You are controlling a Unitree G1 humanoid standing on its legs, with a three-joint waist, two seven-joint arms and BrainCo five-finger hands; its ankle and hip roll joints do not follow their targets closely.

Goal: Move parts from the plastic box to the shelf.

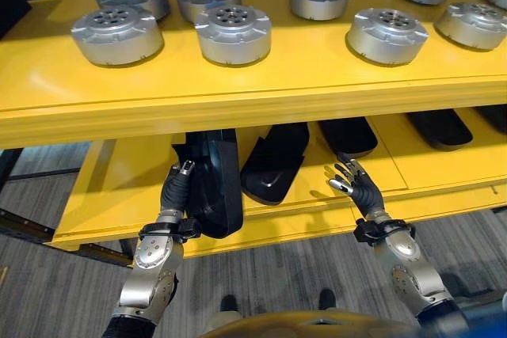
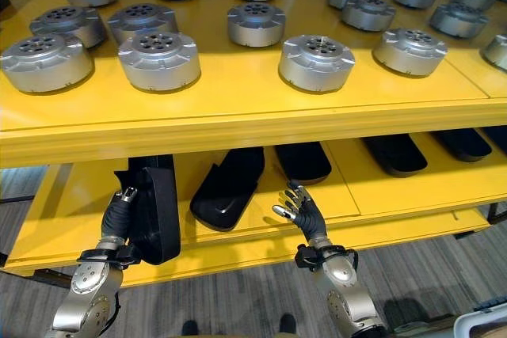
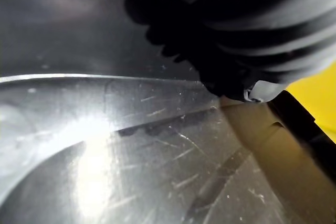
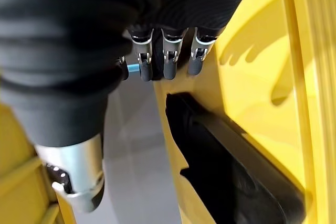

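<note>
Black part (image 1: 215, 184) upright on lower shelf (image 1: 111, 187), hiding left robot hand (image 1: 176, 188) fingers

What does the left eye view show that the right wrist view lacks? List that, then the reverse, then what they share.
Left eye view adds: the upper shelf with rows of silver round parts, and the left hand against a black part standing upright at the lower shelf's front edge.
Right wrist view adds: a close look along the right hand's straight fingers.
Both: the right hand, open, the yellow lower shelf and a black part lying flat on it.
</note>
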